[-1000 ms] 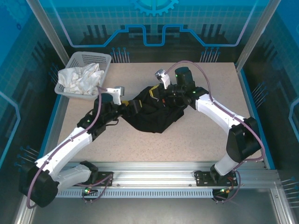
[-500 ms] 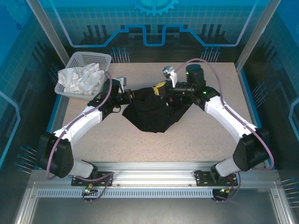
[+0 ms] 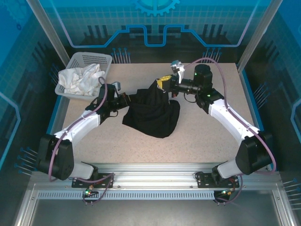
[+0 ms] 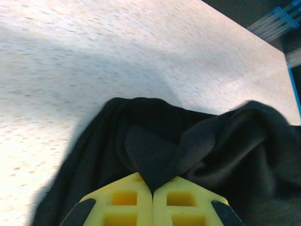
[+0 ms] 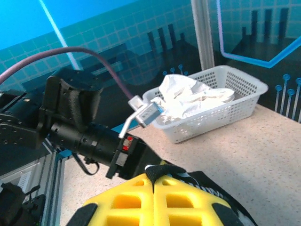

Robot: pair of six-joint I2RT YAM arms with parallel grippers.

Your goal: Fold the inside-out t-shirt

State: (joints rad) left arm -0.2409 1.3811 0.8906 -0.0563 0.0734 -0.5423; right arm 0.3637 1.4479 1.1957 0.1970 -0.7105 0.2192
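Observation:
The inside-out t-shirt (image 3: 153,113) is a black bundle in the middle of the table, pulled up between my two grippers with its lower part draped on the tabletop. My left gripper (image 3: 128,100) is shut on its left edge; in the left wrist view the yellow fingertips (image 4: 136,197) of the left gripper (image 4: 152,190) pinch a fold of the t-shirt (image 4: 225,141). My right gripper (image 3: 162,84) is shut on the shirt's top edge. In the right wrist view the right gripper (image 5: 154,181) clamps a black hem (image 5: 164,170) with a white-printed strip beside it.
A white plastic basket (image 3: 106,59) holding a crumpled white cloth (image 3: 81,78) stands at the far left corner of the beige table (image 3: 211,141). The basket (image 5: 225,115) and the left arm's wrist (image 5: 80,132) appear ahead of the right gripper.
My left gripper has shut on the shirt's left edge. My right gripper has lifted and my left gripper has moved down, so the shirt now hangs stretched between them.

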